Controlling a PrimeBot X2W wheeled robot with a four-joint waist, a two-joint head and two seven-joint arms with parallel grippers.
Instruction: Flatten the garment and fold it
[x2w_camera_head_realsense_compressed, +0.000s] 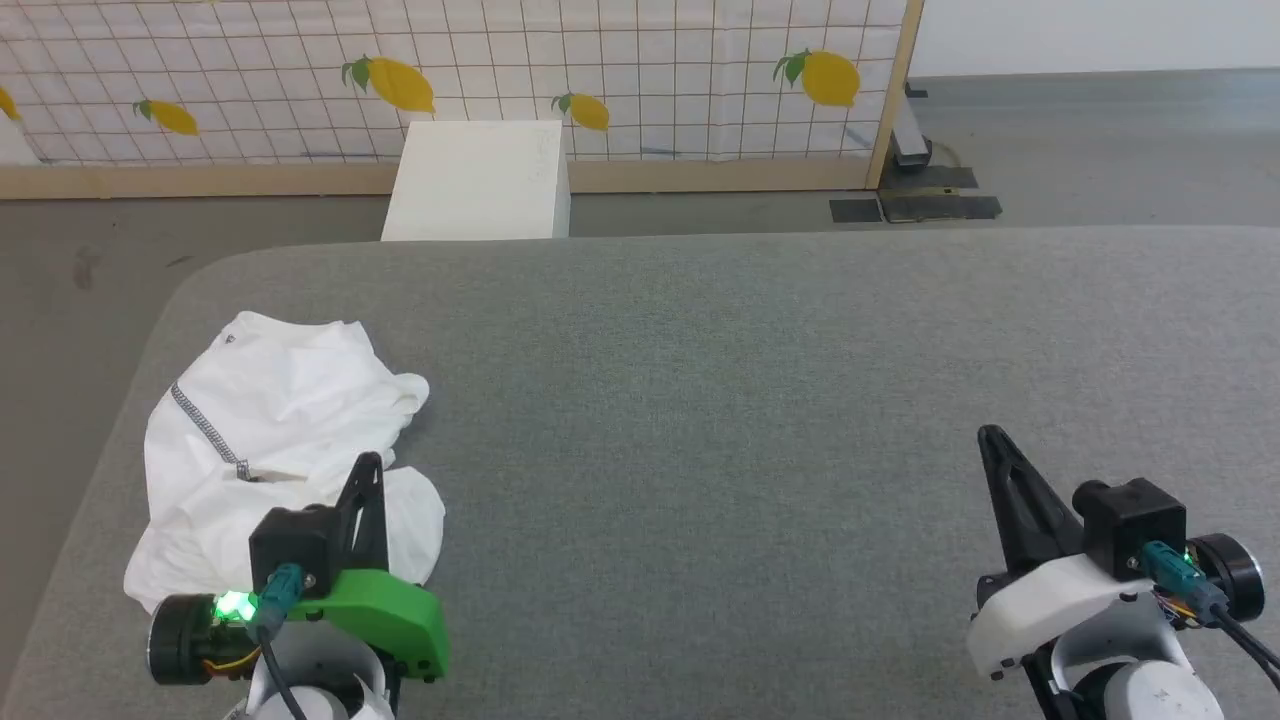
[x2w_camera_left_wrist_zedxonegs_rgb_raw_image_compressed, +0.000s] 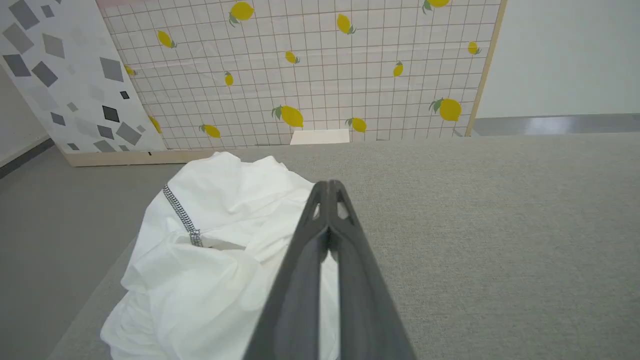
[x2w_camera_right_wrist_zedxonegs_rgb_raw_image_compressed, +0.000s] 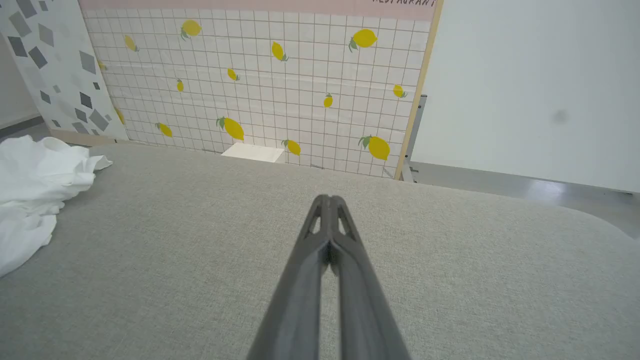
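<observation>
A broad grey fabric-covered table (x2w_camera_head_realsense_compressed: 700, 400) spans the head view from side to side. At its left edge, in the lower left of the frame, the garment (x2w_camera_head_realsense_compressed: 280, 400) lies in a loose crumpled heap. It is white, thin and heavily creased, and a dark zigzag seam (x2w_camera_head_realsense_compressed: 205, 430) runs diagonally across its upper layer. It looks very light and limp, with no stiffness at all, so it would likely sag and trail when lifted, and stacked layers could come up together. The slightly rough table cloth may drag on it. A sensible place to take hold would be a single outer edge or the seam line, pinched in a thin fold, not the middle of the bunch.

The left end effector (x2w_camera_head_realsense_compressed: 368, 460) sits at the lower left, over the near right part of the heap. Its two dark fingers are pressed together and hold nothing – whether they brush the fabric cannot be told. The right end effector (x2w_camera_head_realsense_compressed: 990, 432), at the lower right, is likewise closed and empty, above bare table well apart from the garment
</observation>
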